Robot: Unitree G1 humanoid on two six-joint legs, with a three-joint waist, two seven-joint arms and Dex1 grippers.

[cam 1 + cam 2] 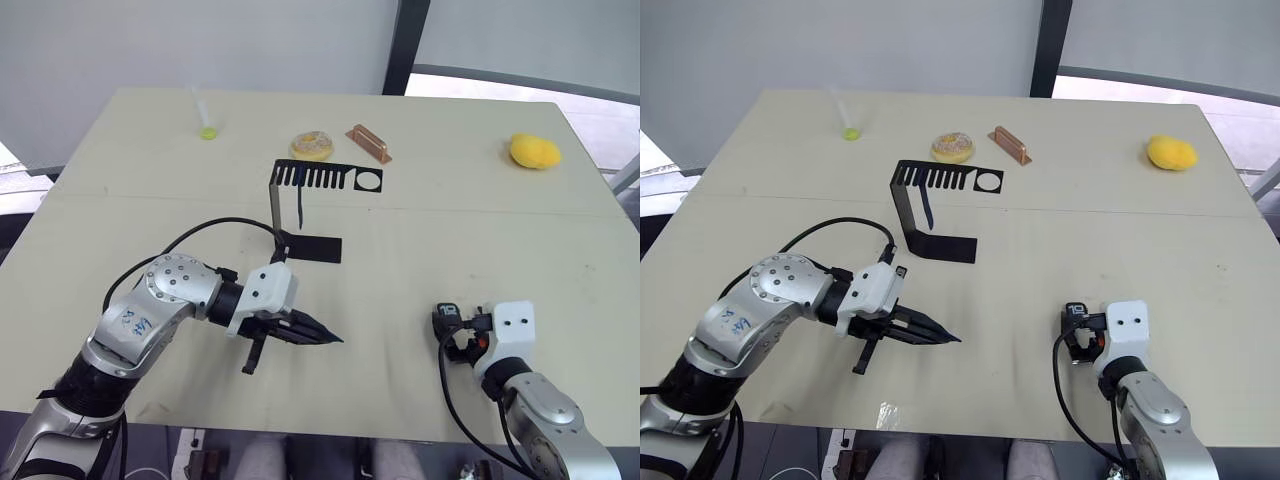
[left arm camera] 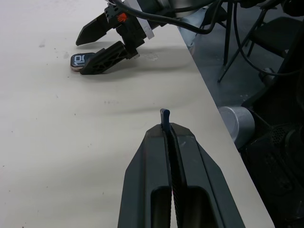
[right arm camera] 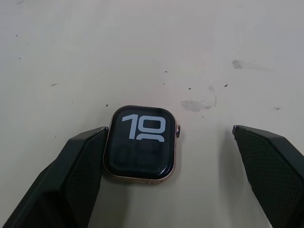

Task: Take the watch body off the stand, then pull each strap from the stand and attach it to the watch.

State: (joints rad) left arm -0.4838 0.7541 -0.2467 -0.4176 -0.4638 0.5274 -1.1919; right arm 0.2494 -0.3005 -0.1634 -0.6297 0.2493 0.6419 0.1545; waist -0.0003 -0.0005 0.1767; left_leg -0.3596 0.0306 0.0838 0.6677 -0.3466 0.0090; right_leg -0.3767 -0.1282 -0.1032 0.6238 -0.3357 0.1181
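We see a wide pale beige desk [image 1: 420,240] carrying everything. Toward its far middle stands the thin black metal stand [image 1: 300,215], a C-shaped bracket with a comb-like slotted top plate, one round hole and a flat rectangular foot. One narrow dark blue strap [image 1: 299,208] hangs down from that slotted plate; its upper end is hard to make out among the slots.

Nearer than the stand's foot, our left gripper [image 1: 318,335] reaches in low over the desk with its arm bent at the elbow and its black fingers pointing toward the right arm. Its jaws are pressed together on the second dark blue strap [image 2: 165,118]: a short tip pokes out beyond the fingertips, and the rest is hidden between the fingers.

Well to the right of the stand, at the near edge, our right gripper [image 3: 168,142] reaches out at a shallow slant over the desk, jaws spread apart. The small rounded-square watch body [image 3: 140,144], with its metallic rim and black screen with white digits, lies flat between them, touching one finger [image 3: 71,175] and clear of the other.

Beyond the stand lie a sprinkled doughnut [image 1: 312,145] and a copper-coloured rectangular block [image 1: 368,142].
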